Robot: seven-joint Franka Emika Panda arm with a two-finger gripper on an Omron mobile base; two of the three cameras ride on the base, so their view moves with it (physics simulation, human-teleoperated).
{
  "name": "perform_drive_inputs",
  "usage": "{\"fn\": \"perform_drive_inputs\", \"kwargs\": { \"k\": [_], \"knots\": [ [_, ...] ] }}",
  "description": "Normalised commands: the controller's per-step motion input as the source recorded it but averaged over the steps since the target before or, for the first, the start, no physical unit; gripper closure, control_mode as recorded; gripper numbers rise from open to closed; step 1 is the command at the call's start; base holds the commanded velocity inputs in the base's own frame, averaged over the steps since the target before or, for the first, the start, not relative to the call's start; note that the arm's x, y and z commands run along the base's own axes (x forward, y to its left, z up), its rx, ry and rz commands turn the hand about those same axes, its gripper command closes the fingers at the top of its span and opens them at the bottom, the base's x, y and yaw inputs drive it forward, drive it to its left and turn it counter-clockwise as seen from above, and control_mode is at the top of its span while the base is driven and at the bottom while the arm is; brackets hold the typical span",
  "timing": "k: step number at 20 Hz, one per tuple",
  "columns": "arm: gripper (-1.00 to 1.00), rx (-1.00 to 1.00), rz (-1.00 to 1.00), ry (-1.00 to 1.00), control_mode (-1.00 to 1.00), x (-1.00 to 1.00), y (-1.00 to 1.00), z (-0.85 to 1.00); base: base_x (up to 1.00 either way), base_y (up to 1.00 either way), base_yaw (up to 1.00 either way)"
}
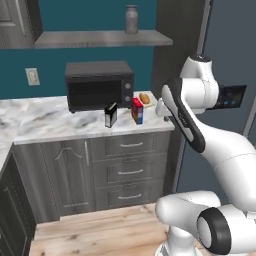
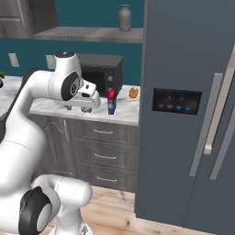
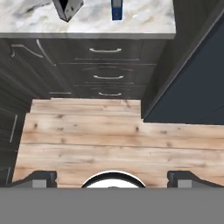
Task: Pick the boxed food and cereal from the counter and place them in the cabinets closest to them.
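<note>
The boxed food [image 1: 110, 115], a small black box with a white face, stands upright on the marble counter [image 1: 45, 120] in front of the microwave. Just to its right stands the cereal [image 1: 137, 110], a red, orange and blue carton. My gripper [image 2: 76, 109] hangs open and empty in front of the counter edge, pointing down at the floor, well short of both boxes. In the hand view its fingertips [image 3: 40, 177] stand wide apart over the wooden floor, with the boxed food [image 3: 67, 8] and the cereal [image 3: 116, 9] at the top. Grey-brown cabinets [image 1: 70, 170] sit below the counter.
A black microwave [image 1: 100, 85] stands at the back of the counter, with a bread-like item [image 1: 145, 98] on a board to its right. A shelf [image 1: 100, 38] above holds a jar [image 1: 131, 20]. The blue-grey fridge [image 2: 183, 114] bounds the counter on the right. Drawers [image 3: 105, 65] face me.
</note>
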Motion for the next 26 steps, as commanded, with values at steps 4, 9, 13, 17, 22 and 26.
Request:
{"fn": "perform_drive_inputs", "kwargs": {
  "k": [4,9,13,17,22,26],
  "knots": [
    [-1.00,0.00,0.00,0.00,1.00,0.00,0.00,0.00,0.49,-0.05,0.00],
    [-1.00,0.00,0.00,0.00,1.00,0.00,0.00,0.00,0.52,-0.04,0.00],
    [-1.00,0.00,0.00,0.00,1.00,0.00,0.00,0.00,0.55,-0.04,0.00],
    [-1.00,0.00,0.00,0.00,1.00,0.00,0.00,0.00,0.57,-0.05,0.00],
    [-1.00,0.00,0.00,0.00,1.00,0.00,0.00,0.00,0.57,-0.06,0.00],
    [-1.00,0.00,0.00,0.00,1.00,0.00,0.00,0.00,0.52,-0.04,0.00]
  ]
}}
